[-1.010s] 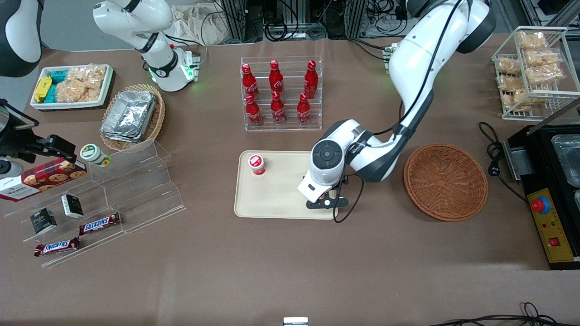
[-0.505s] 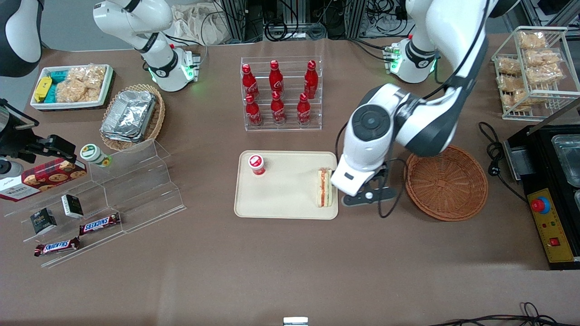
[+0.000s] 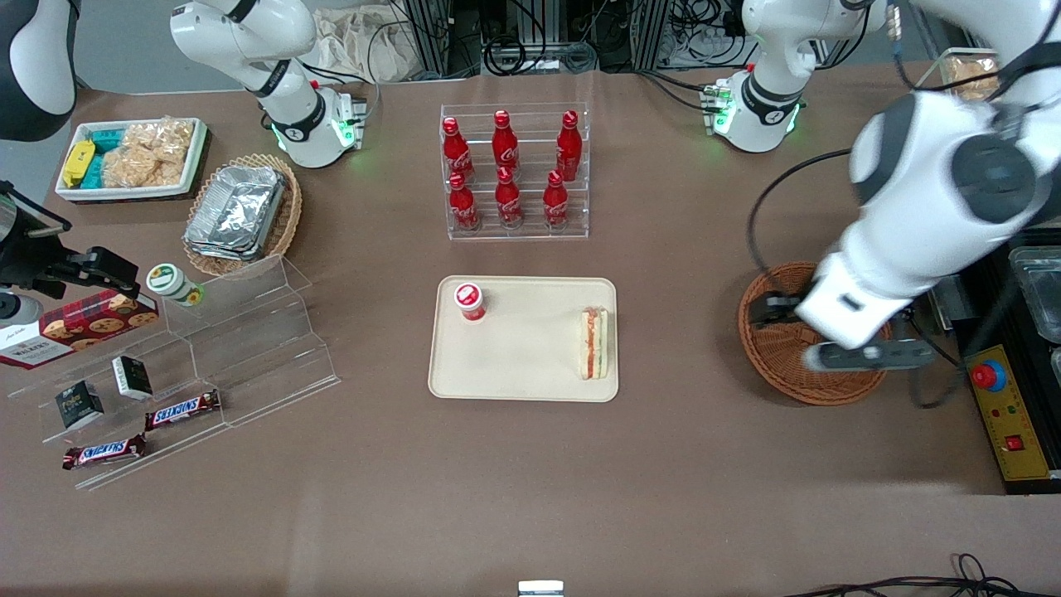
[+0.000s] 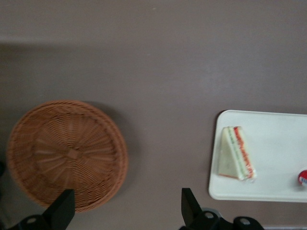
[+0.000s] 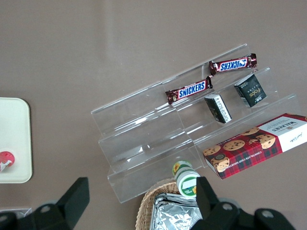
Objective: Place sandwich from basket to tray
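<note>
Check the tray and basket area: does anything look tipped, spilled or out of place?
Nothing stands out. The sandwich lies intact on the tray near its edge, the basket sits upright, and the open claw hangs above the basket.

A triangular white-bread sandwich (image 3: 594, 343) with red-green filling lies flat at the three o'clock end of the cream tray (image 3: 522, 381); the reddish-brown wicker basket (image 3: 775, 365) sits empty, well apart.

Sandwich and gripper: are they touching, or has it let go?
Apart. The left wrist view shows the sandwich lying on the tray, with bare table between it and the open gripper, which hangs above the basket.
</note>
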`<state>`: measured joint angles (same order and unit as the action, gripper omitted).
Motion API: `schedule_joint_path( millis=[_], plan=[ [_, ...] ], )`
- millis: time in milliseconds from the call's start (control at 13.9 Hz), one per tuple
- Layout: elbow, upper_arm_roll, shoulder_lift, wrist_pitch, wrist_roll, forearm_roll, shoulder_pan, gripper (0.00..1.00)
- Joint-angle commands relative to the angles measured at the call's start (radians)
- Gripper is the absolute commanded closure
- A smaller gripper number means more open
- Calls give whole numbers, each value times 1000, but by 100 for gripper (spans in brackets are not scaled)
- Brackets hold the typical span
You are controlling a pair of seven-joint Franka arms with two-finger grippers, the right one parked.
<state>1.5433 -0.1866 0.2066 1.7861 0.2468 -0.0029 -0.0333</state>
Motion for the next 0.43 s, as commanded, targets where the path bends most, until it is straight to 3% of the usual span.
schedule_joint_path(
  millis=[0,361],
  plan=[
    [67,114,-84,-63,-119,-42,0,0],
    [47,177,-81,-57,-116,-37,3,0]
  ],
)
